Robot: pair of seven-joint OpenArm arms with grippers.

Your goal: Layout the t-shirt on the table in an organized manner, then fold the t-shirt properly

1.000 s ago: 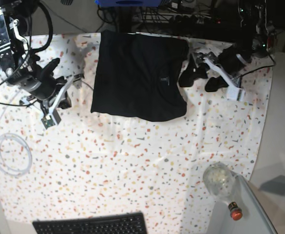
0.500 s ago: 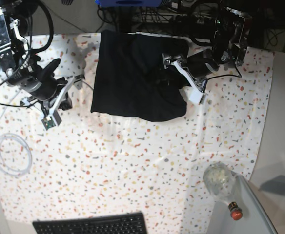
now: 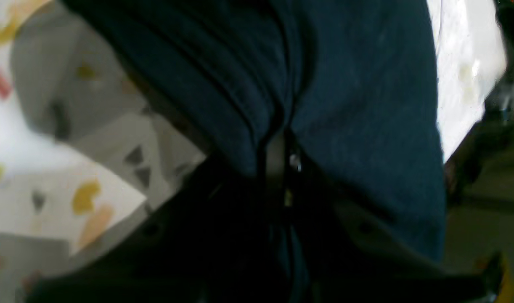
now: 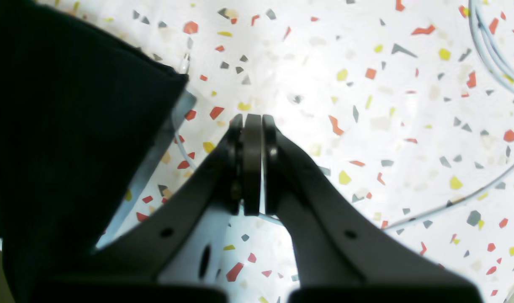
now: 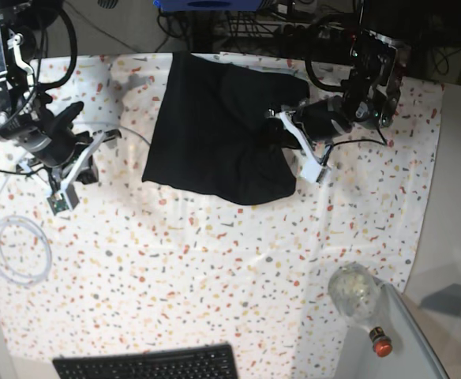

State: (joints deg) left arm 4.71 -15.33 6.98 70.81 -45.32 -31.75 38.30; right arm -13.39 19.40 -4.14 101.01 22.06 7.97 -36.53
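A: Base view first: one t-shirt [image 5: 215, 134], black, lying at the far middle of the tabletop [image 5: 215, 260]. Its long axis runs from the far edge toward the near side, tilted a little, with the near hem slanting down toward the view's right. Which end the neck is at I cannot tell.

B: And the arms?

A: Two. The left end effector [image 5: 282, 134] is at the shirt's right-hand edge in that view, over the fabric. In the left wrist view the dark cloth [image 3: 345, 105] bunches into folds right at the fingertips [image 3: 276, 160], which are pinched together with fabric between them (the picture is blurred, but the cloth gathers there).

B: The right one?

A: The right end effector [image 4: 252, 122] has its pads pressed flat together, with nothing between them. It hovers above the speckled cloth, well clear of the shirt, near the tabletop's left side in the base view [image 5: 84, 154].

B: Anything else lying about?

A: One coil of clear tubing [image 5: 17, 249], one black keyboard [image 5: 148, 365] at the near edge, one glass bottle [image 5: 357, 296] with a red cap.
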